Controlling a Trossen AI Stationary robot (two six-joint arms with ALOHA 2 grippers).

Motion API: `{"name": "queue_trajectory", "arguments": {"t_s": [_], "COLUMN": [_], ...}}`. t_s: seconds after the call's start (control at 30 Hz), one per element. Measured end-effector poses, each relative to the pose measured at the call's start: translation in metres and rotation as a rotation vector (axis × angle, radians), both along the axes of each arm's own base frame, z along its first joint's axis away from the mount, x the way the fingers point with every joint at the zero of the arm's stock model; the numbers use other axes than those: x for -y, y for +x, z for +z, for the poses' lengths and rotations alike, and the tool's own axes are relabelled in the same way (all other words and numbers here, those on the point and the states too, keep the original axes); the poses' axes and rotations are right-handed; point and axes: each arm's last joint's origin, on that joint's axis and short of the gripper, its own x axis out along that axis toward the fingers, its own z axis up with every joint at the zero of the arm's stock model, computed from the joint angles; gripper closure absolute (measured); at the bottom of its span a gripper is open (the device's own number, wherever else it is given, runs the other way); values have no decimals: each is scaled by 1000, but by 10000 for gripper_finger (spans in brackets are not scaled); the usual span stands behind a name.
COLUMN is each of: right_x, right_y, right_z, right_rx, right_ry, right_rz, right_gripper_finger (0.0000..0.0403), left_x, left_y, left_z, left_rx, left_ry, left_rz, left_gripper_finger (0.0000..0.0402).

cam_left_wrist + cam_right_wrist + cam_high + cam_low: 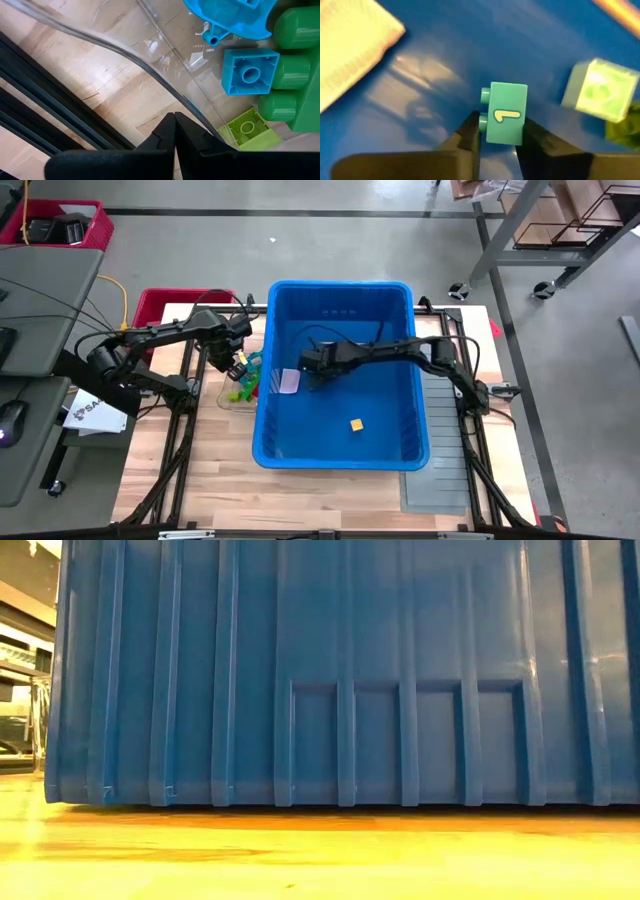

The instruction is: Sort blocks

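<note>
A big blue bin fills the table's middle. Inside it, near its left wall, my right gripper is shut on a teal block that bears a yellow "1". A yellow block lies on the bin's floor, and a pale green block lies close to the teal one. Left of the bin a clear tray holds teal and green blocks. My left gripper hangs shut over the tray's rim, with nothing between its fingers. My right gripper pinches the teal block between its two fingers. One finger is on the studded side, the other on the opposite side. The fingers come steeply from above, and the numbered face points up. Whether the block is clear of the bin's floor cannot be told.
A pale ridged piece lies on the bin's floor near the right gripper. In the low view the bin's wall blocks everything behind it. A red crate stands at the table's far left corner. Bare wood lies in front of the bin.
</note>
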Motion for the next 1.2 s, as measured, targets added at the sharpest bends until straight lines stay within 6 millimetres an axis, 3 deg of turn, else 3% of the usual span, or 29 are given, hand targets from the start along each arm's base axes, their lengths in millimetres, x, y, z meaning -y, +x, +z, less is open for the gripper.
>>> {"name": "queue_trajectory", "arguments": {"t_s": [0.13, 0.23, 0.37, 0.53, 0.63, 0.73, 0.97, 1.2], "right_x": [2, 3, -3, -17, -21, -21, -23, -24], "right_y": [5, 15, 31, 47, 53, 55, 71, 77], "right_z": [14, 39, 94, 174, 198, 201, 174, 154], "right_rx": [16, 56, 168, 432, 577, 644, 778, 821], "right_ry": [-48, -104, -261, -455, -476, -442, -270, -206], "right_rz": [57, 91, 156, 259, 302, 316, 359, 329], "right_gripper_finger": [332, 332, 332, 332, 332, 332, 329, 196], "left_x": [0, 0, 0, 0, 0, 0, 0, 0], "left_y": [0, 0, 0, 0, 0, 0, 0, 0], "left_z": [0, 0, 0, 0, 0, 0, 0, 0], "left_rx": [0, 0, 0, 0, 0, 0, 0, 0], "left_ry": [0, 0, 1, 2, 2, 4, 5, 6], "left_rz": [0, 0, 0, 0, 1, 9, 10, 11], "left_gripper_finger": [402, 402, 402, 402, 402, 402, 402, 402]}}
